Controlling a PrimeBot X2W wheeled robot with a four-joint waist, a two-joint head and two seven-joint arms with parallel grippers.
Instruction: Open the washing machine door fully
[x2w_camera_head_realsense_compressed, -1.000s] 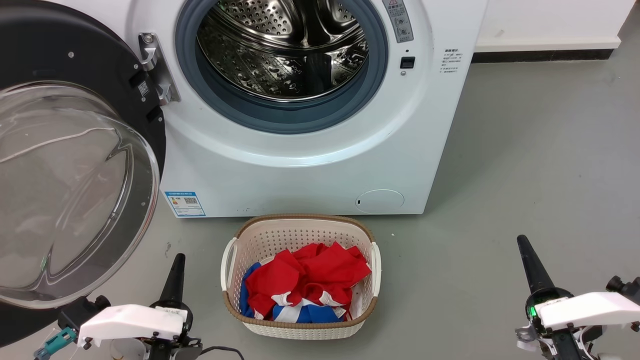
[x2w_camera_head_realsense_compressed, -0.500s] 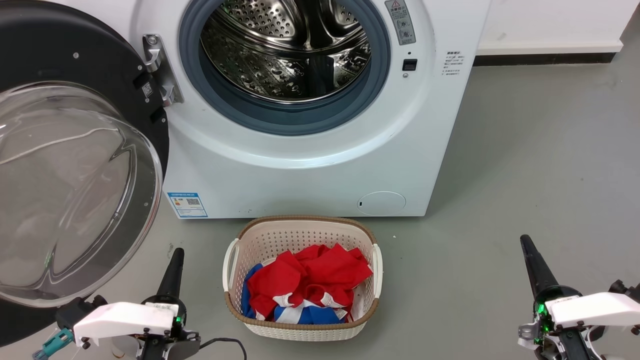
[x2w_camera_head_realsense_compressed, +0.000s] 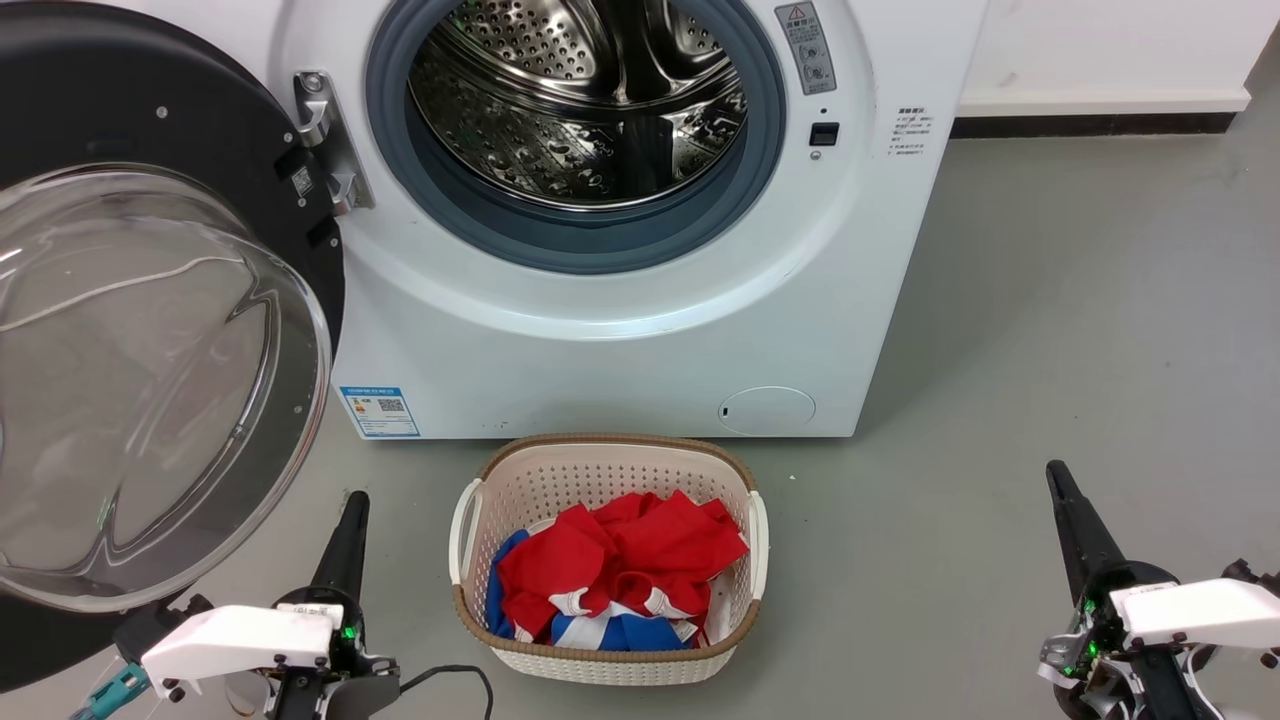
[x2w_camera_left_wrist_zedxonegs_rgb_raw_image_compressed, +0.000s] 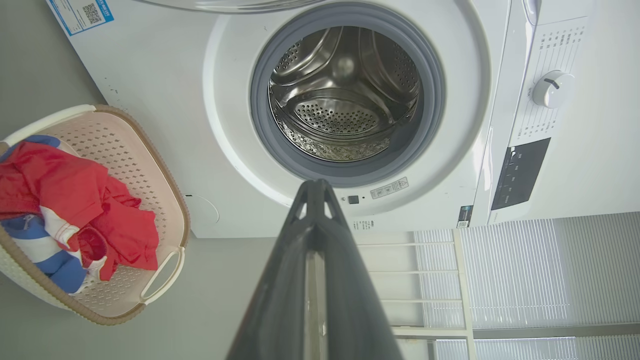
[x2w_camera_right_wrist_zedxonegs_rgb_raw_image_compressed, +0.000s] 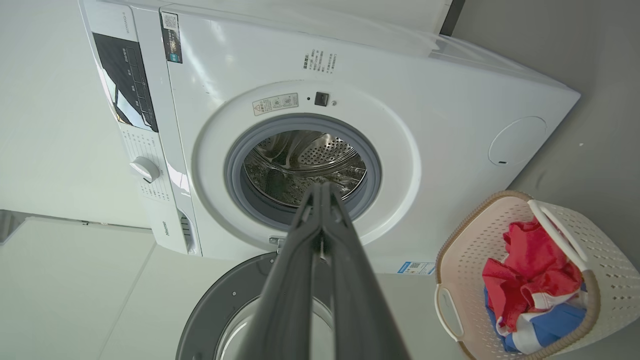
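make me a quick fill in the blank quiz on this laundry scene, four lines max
1. The washing machine door stands ____ at the left of the head view.
2. The steel drum is ____ inside.
3. In the basket, the top garment is coloured ____.
4. The left gripper and the right gripper each have their two fingers pressed ____.

Missing words: open; empty; red; together.
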